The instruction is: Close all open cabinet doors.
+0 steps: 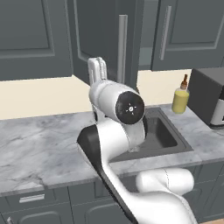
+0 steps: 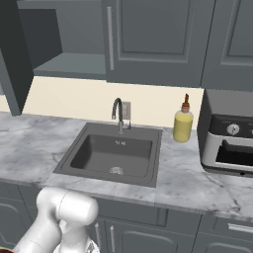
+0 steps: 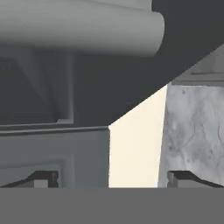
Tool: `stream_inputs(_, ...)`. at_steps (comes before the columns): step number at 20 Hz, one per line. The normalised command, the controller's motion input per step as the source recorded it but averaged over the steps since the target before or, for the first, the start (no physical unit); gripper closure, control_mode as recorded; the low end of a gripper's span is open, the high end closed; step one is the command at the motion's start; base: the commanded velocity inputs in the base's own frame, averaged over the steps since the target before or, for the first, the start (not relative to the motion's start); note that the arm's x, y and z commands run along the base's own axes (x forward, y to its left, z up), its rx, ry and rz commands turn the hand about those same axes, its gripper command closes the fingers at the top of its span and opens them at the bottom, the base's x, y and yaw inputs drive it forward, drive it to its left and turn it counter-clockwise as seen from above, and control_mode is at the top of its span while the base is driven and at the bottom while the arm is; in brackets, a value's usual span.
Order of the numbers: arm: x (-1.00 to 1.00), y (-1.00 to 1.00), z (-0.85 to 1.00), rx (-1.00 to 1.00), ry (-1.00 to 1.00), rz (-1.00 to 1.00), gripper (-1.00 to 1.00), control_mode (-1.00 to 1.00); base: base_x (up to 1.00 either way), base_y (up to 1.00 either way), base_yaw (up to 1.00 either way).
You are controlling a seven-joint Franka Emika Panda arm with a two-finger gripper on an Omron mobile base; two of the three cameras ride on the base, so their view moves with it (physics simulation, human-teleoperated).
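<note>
One upper cabinet door [image 1: 100, 39] stands swung out over the counter, its silver bar handle [image 1: 122, 48] facing the room. From the right base view the same open door [image 2: 14, 59] is edge-on at the far left, with the bare cabinet shelf [image 2: 69, 64] beside it. The neighbouring cabinet doors [image 2: 153, 39] are shut. My white hand [image 1: 97, 72] is raised against the lower part of the open door, left of its handle. In the hand view my gripper [image 3: 111, 181] is open with nothing between its fingertips [image 3: 41, 179], and the handle [image 3: 78, 30] crosses the top, very close.
A dark sink [image 2: 111, 153] with a faucet [image 2: 118, 113] sits in the marble counter [image 2: 29, 143]. A yellow soap bottle [image 2: 183, 123] stands right of it, and a toaster oven [image 2: 230, 138] further right. Lower cabinet doors [image 2: 123, 237] run under the counter.
</note>
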Motion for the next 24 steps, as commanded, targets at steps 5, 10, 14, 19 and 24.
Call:
stream_inputs(5, 0.43, 0.05, 0.00, 0.00, 0.00, -0.49, -1.00, -1.00, 0.00, 0.00, 0.00)
stream_inputs(10, 0.33, -0.07, 0.00, -0.01, 0.00, -0.48, -1.00, -1.00, 0.00, 0.00, 0.00)
stream_inputs(14, 0.31, -0.34, 0.00, 0.00, 0.00, -0.36, -1.00, -1.00, 0.00, 0.00, 0.00)
stream_inputs(19, 0.32, -0.38, -0.04, 0.00, 0.02, -0.34, -1.00, -1.00, 0.00, 0.00, 0.00)
stream_inputs(24, 0.47, -0.33, -0.10, 0.00, 0.00, -0.27, -1.00, -1.00, 0.00, 0.00, 0.00)
